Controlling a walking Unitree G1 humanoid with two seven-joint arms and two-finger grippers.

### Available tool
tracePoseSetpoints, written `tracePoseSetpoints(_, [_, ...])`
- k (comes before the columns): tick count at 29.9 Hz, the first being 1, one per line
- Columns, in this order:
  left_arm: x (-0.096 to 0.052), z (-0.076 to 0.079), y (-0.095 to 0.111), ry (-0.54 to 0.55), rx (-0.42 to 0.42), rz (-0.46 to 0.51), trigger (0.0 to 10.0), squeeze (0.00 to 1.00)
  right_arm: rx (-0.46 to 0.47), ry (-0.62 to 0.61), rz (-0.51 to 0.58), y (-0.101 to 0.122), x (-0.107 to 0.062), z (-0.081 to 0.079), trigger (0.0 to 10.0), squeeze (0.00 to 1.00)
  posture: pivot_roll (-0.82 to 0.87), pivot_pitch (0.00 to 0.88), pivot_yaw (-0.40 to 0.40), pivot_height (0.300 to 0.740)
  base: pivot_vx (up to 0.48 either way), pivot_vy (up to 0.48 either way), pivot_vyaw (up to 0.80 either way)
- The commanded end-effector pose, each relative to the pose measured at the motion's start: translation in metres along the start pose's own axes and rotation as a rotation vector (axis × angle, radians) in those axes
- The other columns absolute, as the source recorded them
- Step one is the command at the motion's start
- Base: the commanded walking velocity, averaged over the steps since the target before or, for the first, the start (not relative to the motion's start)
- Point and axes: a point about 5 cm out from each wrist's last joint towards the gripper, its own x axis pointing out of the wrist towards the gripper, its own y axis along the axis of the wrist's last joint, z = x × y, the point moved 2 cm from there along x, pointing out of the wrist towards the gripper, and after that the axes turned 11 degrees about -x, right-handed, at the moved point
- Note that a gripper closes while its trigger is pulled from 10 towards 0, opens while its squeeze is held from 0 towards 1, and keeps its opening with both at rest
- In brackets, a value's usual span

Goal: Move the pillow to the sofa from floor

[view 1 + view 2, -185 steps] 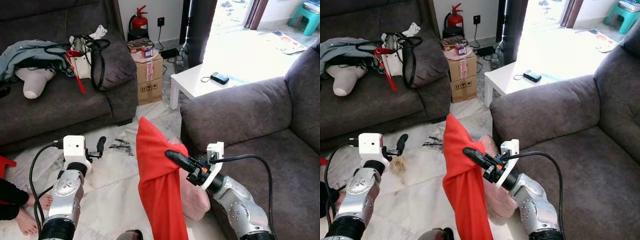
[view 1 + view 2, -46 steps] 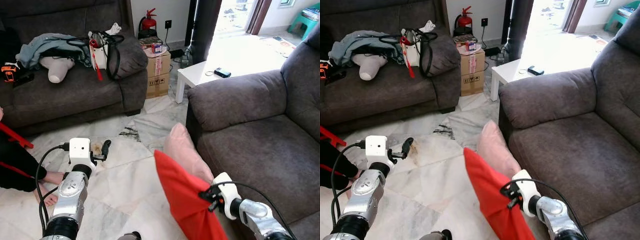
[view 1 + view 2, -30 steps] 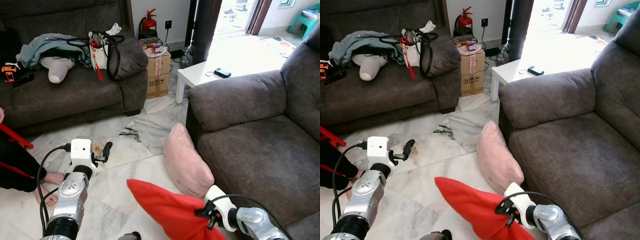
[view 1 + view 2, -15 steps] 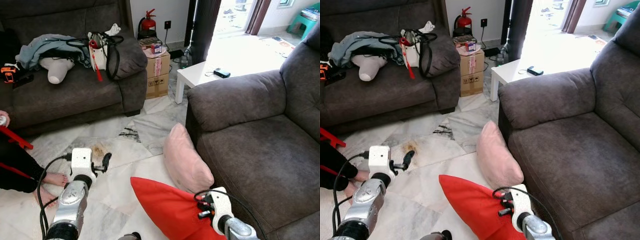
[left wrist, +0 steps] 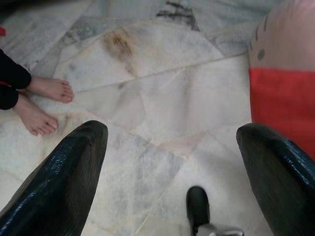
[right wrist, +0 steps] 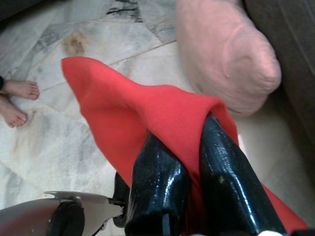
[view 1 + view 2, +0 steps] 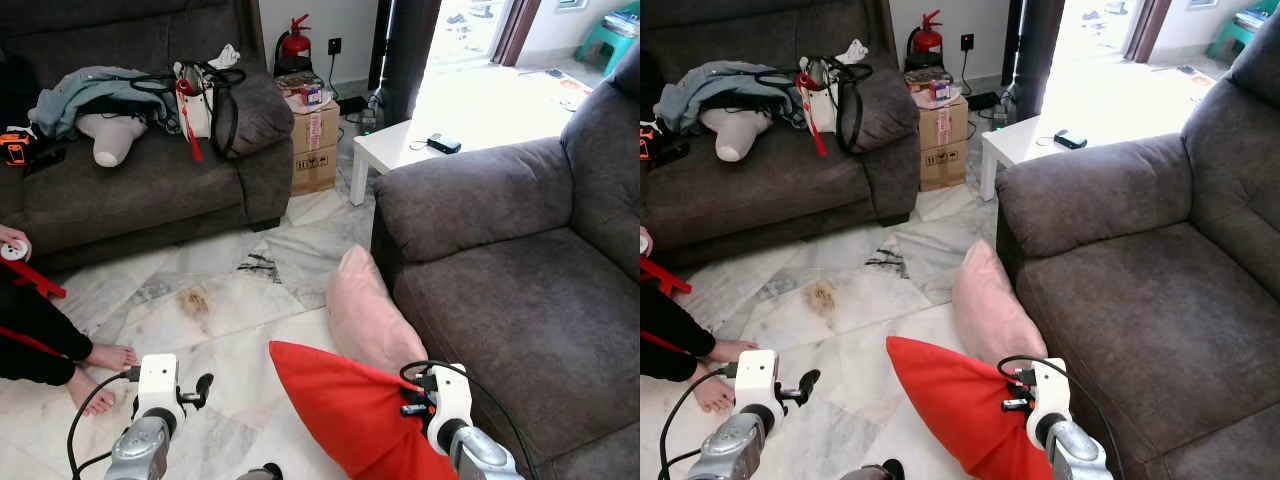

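Fabric of the red pillow (image 6: pixel 147 110) was pinched between the two black fingers of the right gripper (image 6: pixel 189 162), clenched on an edge of the cover rather than around the pillow's bulk. In the head views that gripper (image 7: pixel 415 395) sat low at the robot's right, with the red pillow (image 7: pixel 350 410) sloping from it toward the robot's left and forward, its free corner well out over the marble floor (image 7: pixel 230 300). So the pillow's long axis ran away from the sofa (image 7: pixel 520 290), whose seat lay just to the right of the gripper and above the pillow's level; the coming move looked to be a lift and swing rightward over the seat's front edge. The right arm was plainly the nearer one.

The left gripper (image 5: pixel 170 142) hung idle over the floor, fingers spread wide with nothing between them, well apart from the red pillow.

Just beyond the red pillow, a pink pillow (image 7: pixel 370 320) leaned against the sofa's front, still on the floor and touching or nearly touching the red one; which, I could not tell. How much of the red pillow rested on the floor was hidden. Farther left were a person's bare feet (image 7: pixel 100 375); beyond, a second sofa (image 7: pixel 140 190) with clutter.
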Motion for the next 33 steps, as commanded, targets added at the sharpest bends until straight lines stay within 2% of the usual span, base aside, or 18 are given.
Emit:
tracePoseSetpoints(1, [-0.003,-0.005,-0.006,0.015,0.007,-0.018,10.0,0.00,0.000,0.031,0.016,0.003,0.000,-0.001,10.0,0.00,0.10,0.101,0.003,0.740,0.000,0.000,0.00])
tracePoseSetpoints(8, [-0.004,-0.007,-0.007,0.015,0.004,-0.017,10.0,0.00,-0.096,0.281,0.023,0.003,-0.002,-0.019,10.0,0.00,0.10,0.102,0.004,0.740,0.000,0.000,0.00])
tracePoseSetpoints(10, [-0.004,-0.007,-0.008,0.014,0.004,-0.020,10.0,0.00,-0.132,0.391,0.009,0.001,-0.006,-0.024,10.0,0.00,0.09,0.101,0.004,0.740,0.000,0.000,0.00])
tracePoseSetpoints(12, [-0.004,-0.006,-0.008,0.011,0.004,-0.022,10.0,0.00,-0.154,0.440,-0.009,-0.001,-0.008,-0.026,10.0,0.00,0.09,0.101,0.004,0.740,0.000,0.000,0.00])
tracePoseSetpoints(15, [-0.004,-0.005,-0.009,0.009,-0.001,-0.023,10.0,0.00,-0.199,0.473,-0.027,-0.003,-0.010,-0.026,10.0,0.00,0.09,0.101,0.003,0.740,0.000,0.000,0.00])
tracePoseSetpoints(22, [-0.003,-0.002,-0.009,-0.001,-0.009,-0.025,10.0,0.00,-0.241,0.538,-0.067,-0.009,-0.013,-0.030,10.0,0.00,0.09,0.100,0.003,0.740,0.000,0.000,0.00])
tracePoseSetpoints(23, [-0.003,-0.002,-0.009,-0.001,-0.010,-0.025,10.0,0.00,-0.256,0.539,-0.074,-0.010,-0.013,-0.030,10.0,0.00,0.09,0.100,0.003,0.740,0.000,0.000,0.00])
tracePoseSetpoints(26, [-0.003,-0.002,-0.009,-0.003,-0.011,-0.025,10.0,0.00,-0.244,0.431,-0.045,-0.006,-0.009,-0.023,10.0,0.00,0.09,0.100,0.003,0.740,0.000,0.000,0.00])
tracePoseSetpoints(28, [-0.003,-0.002,-0.011,-0.001,-0.010,-0.031,10.0,0.00,-0.184,0.295,-0.008,0.001,-0.005,-0.014,10.0,0.00,0.09,0.100,0.004,0.740,0.000,0.000,0.00])
tracePoseSetpoints(30, [-0.003,-0.002,-0.012,0.001,-0.012,-0.034,10.0,0.00,-0.144,0.229,0.007,0.003,-0.003,-0.009,10.0,0.00,0.09,0.100,0.004,0.740,0.000,0.000,0.00])
tracePoseSetpoints(33, [-0.005,-0.003,-0.017,0.008,-0.013,-0.056,10.0,0.00,-0.023,0.123,0.015,-0.002,-0.003,-0.006,10.0,0.00,0.09,0.099,0.003,0.740,0.000,0.000,0.00])
